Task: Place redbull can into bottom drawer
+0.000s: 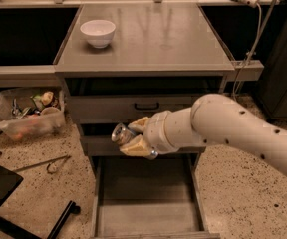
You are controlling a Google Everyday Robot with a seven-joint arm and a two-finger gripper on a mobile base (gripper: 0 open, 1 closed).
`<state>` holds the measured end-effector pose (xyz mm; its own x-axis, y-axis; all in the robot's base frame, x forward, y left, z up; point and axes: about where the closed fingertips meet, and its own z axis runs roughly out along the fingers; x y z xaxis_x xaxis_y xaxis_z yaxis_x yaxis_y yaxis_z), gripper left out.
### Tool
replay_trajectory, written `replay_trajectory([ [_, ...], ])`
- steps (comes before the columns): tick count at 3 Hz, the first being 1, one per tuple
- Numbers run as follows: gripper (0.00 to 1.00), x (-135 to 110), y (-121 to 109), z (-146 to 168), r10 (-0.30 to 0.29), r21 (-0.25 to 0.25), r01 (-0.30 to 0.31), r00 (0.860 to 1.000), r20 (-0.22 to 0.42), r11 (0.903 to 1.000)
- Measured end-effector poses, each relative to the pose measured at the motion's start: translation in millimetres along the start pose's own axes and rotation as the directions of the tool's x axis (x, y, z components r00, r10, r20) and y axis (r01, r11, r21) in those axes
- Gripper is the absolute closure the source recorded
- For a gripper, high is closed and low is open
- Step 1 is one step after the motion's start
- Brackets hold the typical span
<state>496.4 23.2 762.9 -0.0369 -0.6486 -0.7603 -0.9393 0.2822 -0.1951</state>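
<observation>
My gripper (135, 137) is shut on the redbull can (120, 133), a slim silvery can lying sideways with its shiny round end facing left. I hold it in front of the middle drawer, above the open bottom drawer (146, 218). The bottom drawer is pulled out toward me, and its flat grey floor is bare. My white arm (233, 131) reaches in from the right.
A white bowl (98, 32) stands on the grey cabinet top (163, 39). The top drawer (133, 106) with a black handle is closed. A clear plastic bin (26, 114) of clutter sits on the floor at left. A black chair base (4, 203) is at bottom left.
</observation>
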Motion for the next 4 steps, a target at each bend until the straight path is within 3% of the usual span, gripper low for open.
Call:
replay_trajectory([
  [2, 1.0, 111.3, 59.2, 86.0, 0.104, -0.032, -0.106, 0.994, -0.038, 0.9939],
  [3, 1.0, 153.3, 80.7, 127.5, 0.18, -0.086, -0.179, 0.984, -0.006, 0.98],
  [4, 1.0, 153.3, 80.7, 127.6, 0.18, -0.086, -0.179, 0.984, -0.006, 0.98],
])
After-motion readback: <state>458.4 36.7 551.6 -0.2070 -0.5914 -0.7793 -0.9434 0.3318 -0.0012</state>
